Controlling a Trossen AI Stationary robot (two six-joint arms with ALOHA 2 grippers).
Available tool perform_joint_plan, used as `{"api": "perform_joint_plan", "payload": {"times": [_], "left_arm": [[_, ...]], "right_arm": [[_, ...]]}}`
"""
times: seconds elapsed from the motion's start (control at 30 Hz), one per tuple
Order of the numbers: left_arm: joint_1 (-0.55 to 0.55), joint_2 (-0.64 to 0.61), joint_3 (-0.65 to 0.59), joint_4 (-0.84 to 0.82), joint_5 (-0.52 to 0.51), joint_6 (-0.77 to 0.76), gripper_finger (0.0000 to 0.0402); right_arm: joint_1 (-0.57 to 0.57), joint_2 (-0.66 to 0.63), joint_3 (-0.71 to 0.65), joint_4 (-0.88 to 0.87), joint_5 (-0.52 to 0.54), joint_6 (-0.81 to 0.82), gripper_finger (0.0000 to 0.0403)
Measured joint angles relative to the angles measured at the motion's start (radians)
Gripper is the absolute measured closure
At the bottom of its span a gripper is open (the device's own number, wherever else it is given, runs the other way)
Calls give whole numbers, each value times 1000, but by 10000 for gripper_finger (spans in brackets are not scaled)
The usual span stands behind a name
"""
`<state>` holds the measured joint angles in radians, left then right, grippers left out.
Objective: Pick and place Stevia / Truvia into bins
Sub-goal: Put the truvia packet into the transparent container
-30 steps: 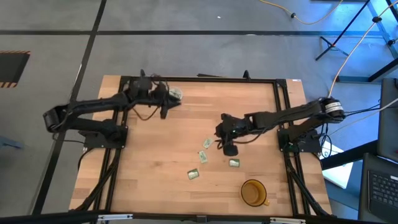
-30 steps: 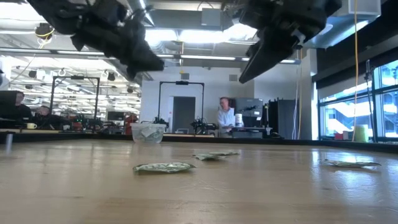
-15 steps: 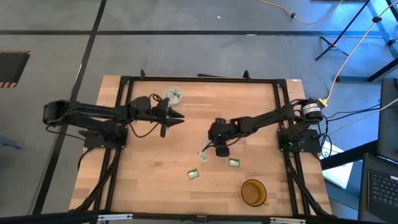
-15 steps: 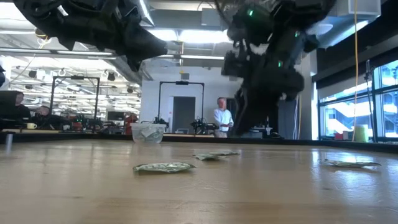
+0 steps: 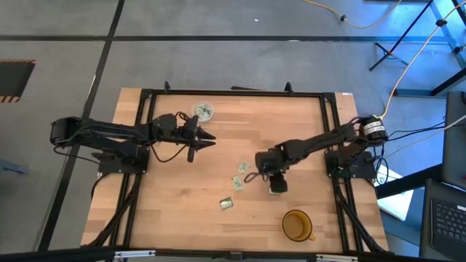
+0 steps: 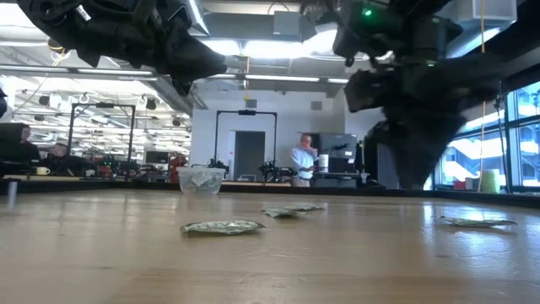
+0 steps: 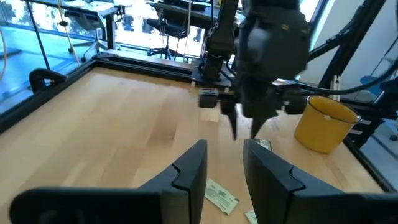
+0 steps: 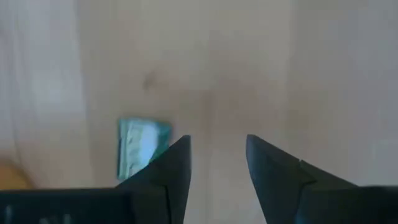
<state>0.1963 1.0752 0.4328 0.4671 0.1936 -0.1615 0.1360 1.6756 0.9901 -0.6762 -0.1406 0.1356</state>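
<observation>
right gripper [image 8: 214, 168] points down over the table, fingers spread and empty, with one green-white stevia sachet [image 8: 142, 144] just beside one fingertip, not between them. in the high view this gripper [image 5: 277, 182] covers that sachet; three more sachets [image 5: 237, 180] lie loose near it on the wood. clear cup bin [image 5: 204, 110] sits at the far edge, already holding some sachets. left gripper [image 5: 207, 139] hovers near the bin, fingers apart, nothing held. amber cup [image 5: 296, 225] stands at the near edge. risk: descending as aligned, the fingers close on bare wood or one finger lands on the sachet and shoves it away; flat paper may also slip the pinch.
</observation>
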Motion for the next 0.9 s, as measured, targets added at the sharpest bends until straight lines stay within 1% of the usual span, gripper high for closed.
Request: {"api": "perform_joint_plan", "payload": {"times": [0.17,0.3,0.5,0.67,0.9], "left_arm": [[0,0,0,0,0,26,304],[1,0,0,-1,-4,33,304],[2,1,0,-3,-12,36,304],[2,1,0,-14,-17,35,304],[2,1,0,-31,-18,35,304]], "right_arm": [[80,37,-2,4,-1,23,247],[116,52,-2,38,7,56,251],[132,71,-2,106,8,68,281],[131,107,1,104,8,51,304],[151,137,5,93,38,16,324]]}}
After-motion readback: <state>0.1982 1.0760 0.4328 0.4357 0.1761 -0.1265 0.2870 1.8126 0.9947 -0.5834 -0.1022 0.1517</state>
